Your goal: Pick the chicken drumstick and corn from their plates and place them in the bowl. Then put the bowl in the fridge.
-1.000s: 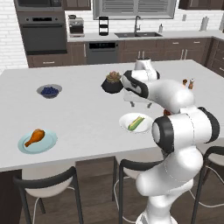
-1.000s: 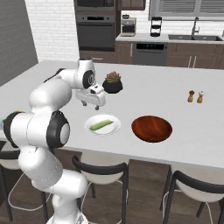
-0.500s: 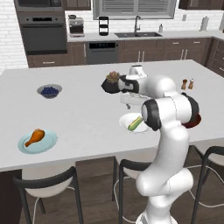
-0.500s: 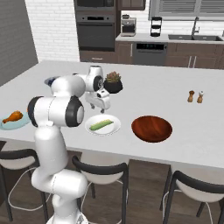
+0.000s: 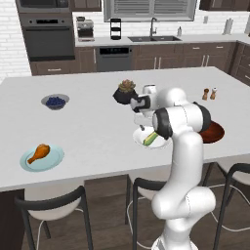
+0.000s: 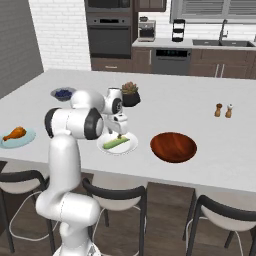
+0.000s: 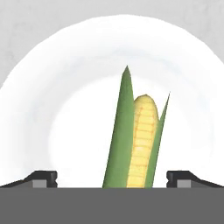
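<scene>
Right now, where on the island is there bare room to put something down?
Wide free patch between the blueberry bowl, the drumstick plate and the plant pot. Another behind the brown bowl, left of the shakers. Crowded around the corn plate, where the open gripper hangs.

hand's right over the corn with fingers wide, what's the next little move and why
Probably lower straight down and close on the corn. The hand is open, its fingertips either side of the cob, which lies untouched on the white plate. Nothing is held yet, and the bowl sits beside the plate.
</scene>
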Robot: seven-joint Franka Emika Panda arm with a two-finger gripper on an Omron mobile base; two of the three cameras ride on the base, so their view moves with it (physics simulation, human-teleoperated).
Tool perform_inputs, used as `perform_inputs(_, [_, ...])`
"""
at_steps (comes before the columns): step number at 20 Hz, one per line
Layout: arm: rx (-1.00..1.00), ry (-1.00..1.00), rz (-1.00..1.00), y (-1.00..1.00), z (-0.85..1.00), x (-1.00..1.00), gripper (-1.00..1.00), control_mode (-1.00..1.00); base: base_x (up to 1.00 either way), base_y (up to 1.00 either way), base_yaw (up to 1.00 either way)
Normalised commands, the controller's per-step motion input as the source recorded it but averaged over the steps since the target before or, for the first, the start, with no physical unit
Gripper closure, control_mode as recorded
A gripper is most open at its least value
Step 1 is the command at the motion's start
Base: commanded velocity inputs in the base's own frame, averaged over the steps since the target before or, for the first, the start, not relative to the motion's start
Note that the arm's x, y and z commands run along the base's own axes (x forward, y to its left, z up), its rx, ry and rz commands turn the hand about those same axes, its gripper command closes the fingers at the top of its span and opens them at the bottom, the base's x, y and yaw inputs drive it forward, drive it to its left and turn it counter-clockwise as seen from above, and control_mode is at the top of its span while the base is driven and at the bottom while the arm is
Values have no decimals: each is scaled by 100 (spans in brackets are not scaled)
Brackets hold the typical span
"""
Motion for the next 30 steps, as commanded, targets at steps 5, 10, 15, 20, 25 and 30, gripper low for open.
perform_inputs(5, [1, 1, -11, -14, -50, -39, -100, -100, 0, 0, 0])
perform_inputs(10, [0, -3, -4, 0, -30, -16, -100, -100, 0, 0, 0])
perform_inputs(15, [3, 0, 0, 0, -22, 0, 100, -100, 0, 0, 0])
perform_inputs(20, [3, 0, 0, 0, -14, 0, 100, -100, 0, 0, 0])
perform_inputs(25, [-1, -6, -2, -6, 20, 0, 100, -100, 0, 0, 0])
perform_inputs(30, [0, -9, -1, -58, 90, -18, 100, -100, 0, 0, 0])
